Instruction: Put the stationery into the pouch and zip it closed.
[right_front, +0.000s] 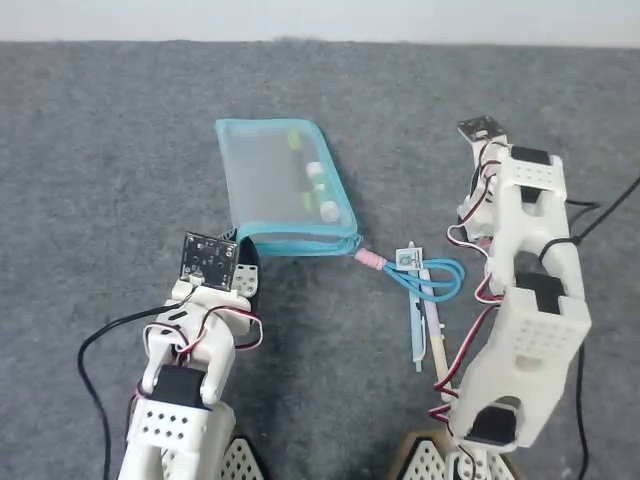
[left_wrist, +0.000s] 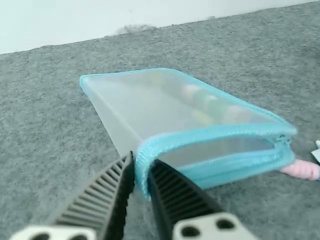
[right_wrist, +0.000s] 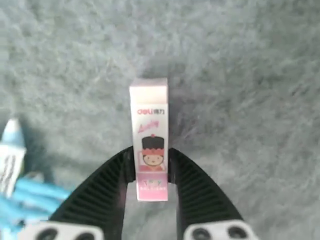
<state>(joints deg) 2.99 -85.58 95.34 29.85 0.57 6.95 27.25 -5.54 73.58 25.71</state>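
Observation:
The translucent pouch (right_front: 280, 190) with teal trim lies on the grey carpet, with several green and white items inside it. My left gripper (right_front: 247, 262) is shut on the pouch's near zipper edge (left_wrist: 141, 165), pinching the teal trim between its fingers. A pink zipper pull (right_front: 370, 258) sticks out at the pouch's corner. My right gripper (right_wrist: 150, 170) is shut on a pink and white eraser (right_wrist: 148, 135) that stands lengthwise between its fingers over the carpet. In the high view the right arm (right_front: 520, 220) covers that eraser.
Two pens (right_front: 422, 315) and a teal cord loop (right_front: 440, 280) lie between the pouch and the right arm. The cord (right_wrist: 27, 200) and a tagged pen tip (right_wrist: 10, 150) show beside the right gripper. Open carpet lies left of the pouch.

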